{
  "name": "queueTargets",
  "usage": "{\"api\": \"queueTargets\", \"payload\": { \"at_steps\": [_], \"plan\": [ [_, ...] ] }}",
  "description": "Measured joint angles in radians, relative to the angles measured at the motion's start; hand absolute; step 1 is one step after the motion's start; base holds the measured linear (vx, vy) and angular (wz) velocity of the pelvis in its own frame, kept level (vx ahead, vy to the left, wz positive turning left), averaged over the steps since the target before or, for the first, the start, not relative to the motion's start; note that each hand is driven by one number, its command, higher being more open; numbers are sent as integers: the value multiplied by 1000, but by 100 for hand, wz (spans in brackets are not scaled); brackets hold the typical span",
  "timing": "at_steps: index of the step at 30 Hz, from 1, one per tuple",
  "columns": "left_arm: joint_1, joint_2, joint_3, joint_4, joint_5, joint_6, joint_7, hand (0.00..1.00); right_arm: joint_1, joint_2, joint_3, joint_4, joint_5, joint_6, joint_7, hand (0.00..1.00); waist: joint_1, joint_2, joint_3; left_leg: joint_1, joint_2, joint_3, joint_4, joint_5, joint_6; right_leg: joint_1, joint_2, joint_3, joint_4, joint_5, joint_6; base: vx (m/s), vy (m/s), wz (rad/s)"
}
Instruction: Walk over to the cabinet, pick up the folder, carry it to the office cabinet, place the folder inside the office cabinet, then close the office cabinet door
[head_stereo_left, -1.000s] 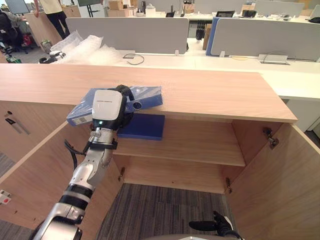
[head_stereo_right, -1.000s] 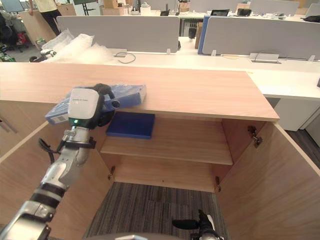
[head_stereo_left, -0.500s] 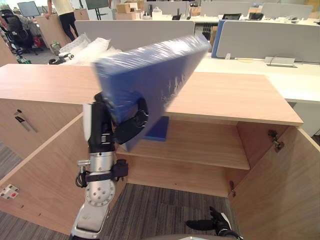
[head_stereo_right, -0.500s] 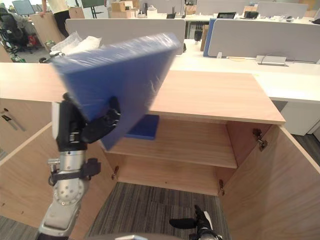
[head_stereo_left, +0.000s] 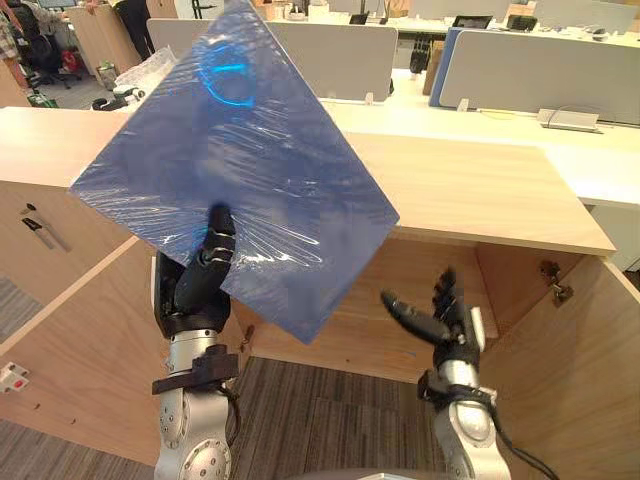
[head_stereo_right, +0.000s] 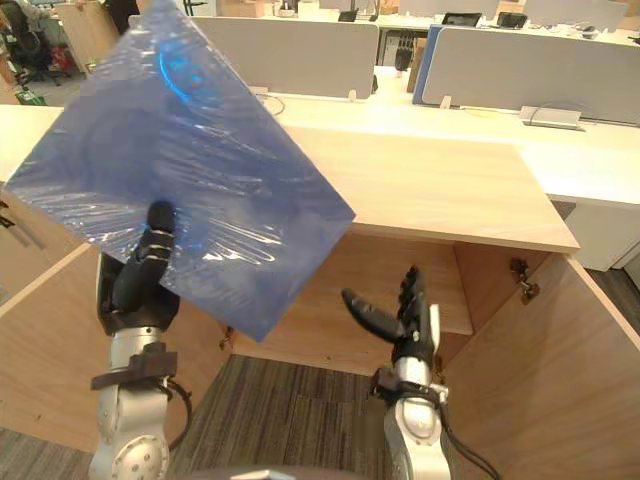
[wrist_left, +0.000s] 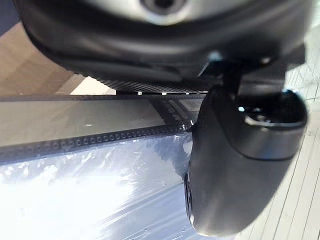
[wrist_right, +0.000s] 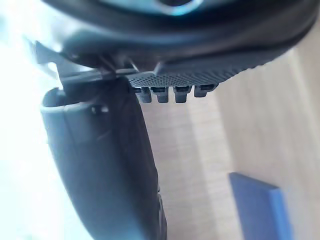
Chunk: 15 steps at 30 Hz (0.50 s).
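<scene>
- Folder: blue, wrapped in clear glossy film, held in the air at the upper left of the frame. It is tilted so that one corner points up and one corner points down, and its broad face is turned toward the head camera.
- Left hand: below the folder's lower left edge and clamped on the folder. The thumb lies flat on the front face; the fingers are behind the folder and hidden. The left wrist view shows the thumb pressed against the film-covered surface.
- Right hand: raised at lower centre-right, in front of the cabinet opening. Fingers are straight and spread and it holds nothing. It is apart from the folder.
- Office cabinet: light wood, with a broad flat top across the middle of the frame. Both doors stand open: left door at lower left, right door at lower right. The folder covers the left part of the opening.
- Flat blue item: lies on a wooden board, seen past the right hand in the right wrist view.
- Background: grey partitions and a white table stand behind the cabinet; bubble wrap lies at the upper left.
</scene>
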Motion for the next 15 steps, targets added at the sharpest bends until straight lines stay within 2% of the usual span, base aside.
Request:
{"api": "queueTargets", "payload": {
  "at_steps": [4, 8, 15],
  "plan": [
    [22, -9, 4, -4, -7, 7, -11, 0, -23, -14, -6, -192, -98, -44, -53, 100, -3, 4, 2, 0, 2, 5, 15, -10, -1, 3, 2, 6, 0, -1, 0, 2, 2, -4],
    [22, -7, 20, -4, -6, 26, -36, 0, -113, -44, -23, -235, -96, -90, -49, 100, -9, 4, 2, -1, 3, 11, 27, -18, 0, 4, 1, 15, 0, -1, 0, 7, 13, -6],
    [18, 11, 49, 16, 7, 35, -109, 0, -240, -156, -39, -235, 44, -111, 90, 100, -9, 6, 1, -1, 3, 12, 29, -21, 0, 4, 1, 18, 2, 1, 1, 0, 0, 0]
  ]
}}
